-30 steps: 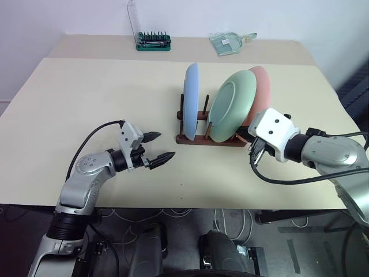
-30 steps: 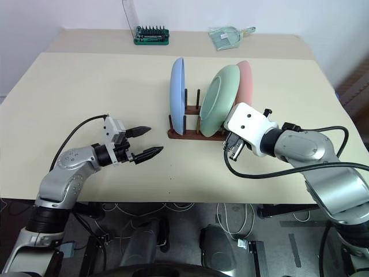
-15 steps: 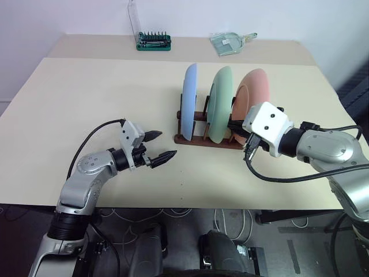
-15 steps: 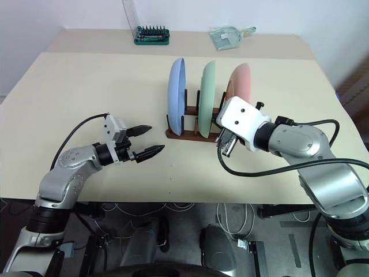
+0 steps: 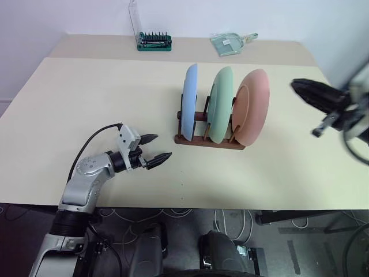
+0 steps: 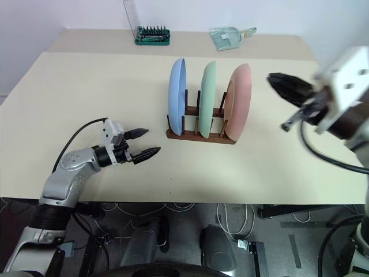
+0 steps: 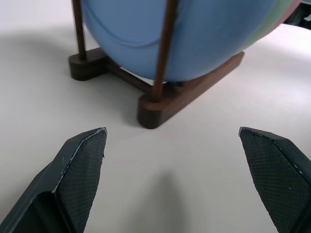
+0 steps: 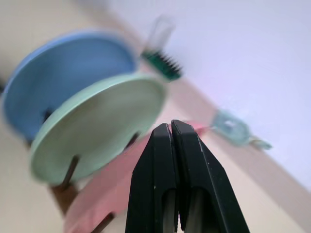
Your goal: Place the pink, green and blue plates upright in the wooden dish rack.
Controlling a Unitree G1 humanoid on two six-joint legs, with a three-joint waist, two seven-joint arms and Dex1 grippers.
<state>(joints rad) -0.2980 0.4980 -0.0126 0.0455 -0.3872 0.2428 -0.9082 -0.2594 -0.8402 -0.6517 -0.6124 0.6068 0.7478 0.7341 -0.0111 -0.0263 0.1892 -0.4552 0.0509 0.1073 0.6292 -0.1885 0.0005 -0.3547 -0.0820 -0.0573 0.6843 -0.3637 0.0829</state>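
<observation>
With all three plates upright in the wooden dish rack [image 5: 209,140], keep your clenched, empty right gripper [image 6: 283,86] and spread-open, empty left gripper [image 5: 158,148] clear, or a nudge topples the pink plate [image 5: 253,107].

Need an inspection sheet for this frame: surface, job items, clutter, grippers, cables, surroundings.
Surface: beige table, bare around the rack.
Job's things: blue plate, green plate and pink plate all stand upright in the wooden dish rack, in that order from the robot's left to right.
Clutter: green bit set with a clear lid and a translucent teal dustpan at the table's far edge.
Grippers: left gripper open, low over the table left of the rack, holding nothing; right gripper shut, empty, raised to the right of the pink plate.
Cables: black cable looped along the left arm; cables on the floor under the table.
Surroundings: pale wall behind the table.
</observation>
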